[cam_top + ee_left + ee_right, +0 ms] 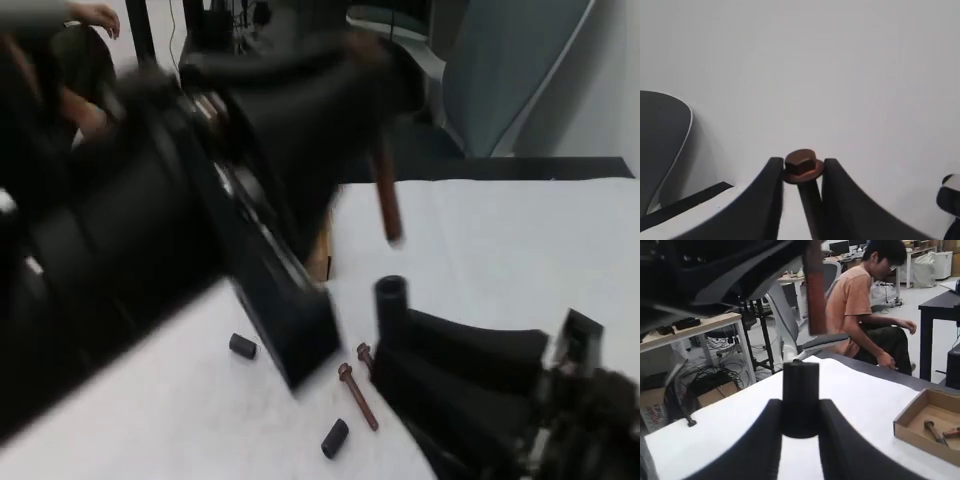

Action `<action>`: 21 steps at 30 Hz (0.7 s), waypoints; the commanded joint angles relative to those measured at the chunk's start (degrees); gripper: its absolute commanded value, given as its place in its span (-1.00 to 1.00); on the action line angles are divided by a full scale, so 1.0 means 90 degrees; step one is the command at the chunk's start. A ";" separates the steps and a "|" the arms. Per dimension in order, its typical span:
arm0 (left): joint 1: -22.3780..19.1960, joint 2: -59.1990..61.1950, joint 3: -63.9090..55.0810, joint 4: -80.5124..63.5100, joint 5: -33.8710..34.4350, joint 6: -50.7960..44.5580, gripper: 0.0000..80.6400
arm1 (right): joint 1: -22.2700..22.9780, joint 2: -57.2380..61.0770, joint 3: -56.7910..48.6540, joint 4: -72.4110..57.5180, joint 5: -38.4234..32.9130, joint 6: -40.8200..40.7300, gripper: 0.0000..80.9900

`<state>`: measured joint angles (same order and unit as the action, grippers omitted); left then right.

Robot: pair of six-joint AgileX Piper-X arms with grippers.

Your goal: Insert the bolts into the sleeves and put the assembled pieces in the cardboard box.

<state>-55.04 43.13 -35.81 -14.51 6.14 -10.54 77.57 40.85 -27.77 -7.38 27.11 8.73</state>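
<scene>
Left claw (802, 165) pinches a bolt (802, 168) hanging above the sleeve (800, 385) pinched in right claw (800, 407).

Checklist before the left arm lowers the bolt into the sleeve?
1. Left gripper shut on bolt: ok.
2. Right gripper shut on sleeve, sleeve upright: ok.
3. Bolt above sleeve, apart, not yet inserted: ok.
4. Bolt tip centred over sleeve bore: cannot tell; looks offset in the right wrist view.
5. Cardboard box open on the bench: ok.
6. Loose bolt and loose sleeve lie away from the held pair: ok.
</scene>
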 commanded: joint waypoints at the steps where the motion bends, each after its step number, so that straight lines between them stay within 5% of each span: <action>1: -0.0329 0.0049 -0.0031 -0.0093 -0.0407 0.0408 -0.95 | 0.0023 0.0354 -0.0021 -0.0508 0.0058 -0.0330 -0.99; 21: -0.0021 0.0023 0.0148 0.1180 -0.0506 0.1223 -0.95 | 0.0074 0.0602 0.0404 -0.0380 0.1136 -0.0340 -0.99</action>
<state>-55.41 43.72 -35.12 -3.95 1.33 0.00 77.84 46.59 -25.68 -7.84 36.31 6.03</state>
